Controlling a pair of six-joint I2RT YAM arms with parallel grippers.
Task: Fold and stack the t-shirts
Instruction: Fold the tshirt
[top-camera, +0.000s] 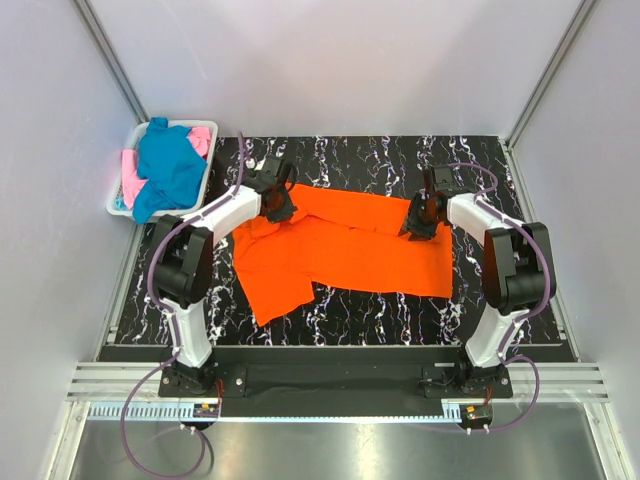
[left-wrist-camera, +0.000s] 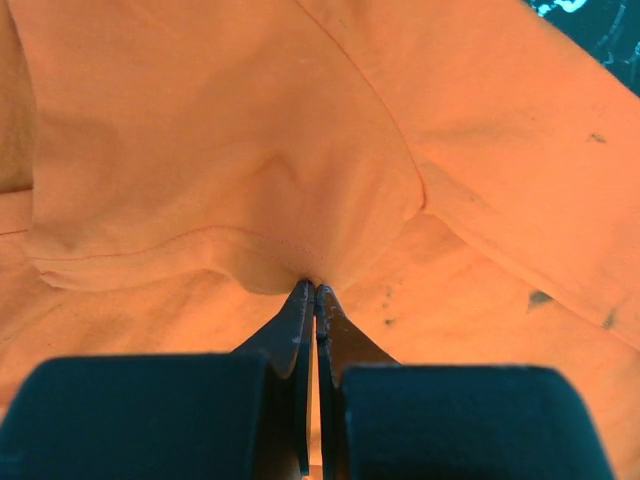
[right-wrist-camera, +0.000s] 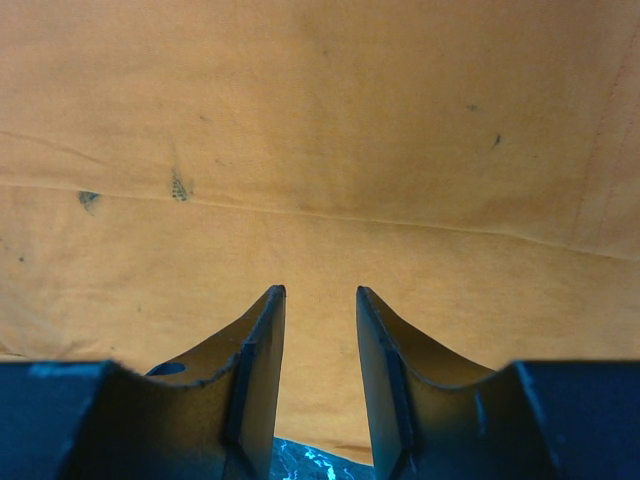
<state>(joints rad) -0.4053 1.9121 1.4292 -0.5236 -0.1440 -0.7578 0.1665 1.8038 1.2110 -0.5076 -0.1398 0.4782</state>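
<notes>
The bright orange t-shirt (top-camera: 345, 250) lies partly spread on the black marbled table, with one sleeve hanging toward the front left. My left gripper (top-camera: 278, 206) is at the shirt's far left corner. In the left wrist view it (left-wrist-camera: 314, 287) is shut on a pinched fold of orange cloth (left-wrist-camera: 240, 180). My right gripper (top-camera: 421, 222) is over the shirt's far right edge. In the right wrist view it (right-wrist-camera: 320, 292) is open above flat orange cloth (right-wrist-camera: 320, 130), with nothing between the fingers. The teal-blue t-shirt (top-camera: 170, 165) and the pink t-shirt (top-camera: 202, 137) lie bunched in the basket.
The white plastic basket (top-camera: 118, 196) stands off the table's far left corner. The black marbled table (top-camera: 370, 160) is bounded by grey walls at the back and sides. A strip of table (right-wrist-camera: 312, 462) shows under the cloth edge in the right wrist view.
</notes>
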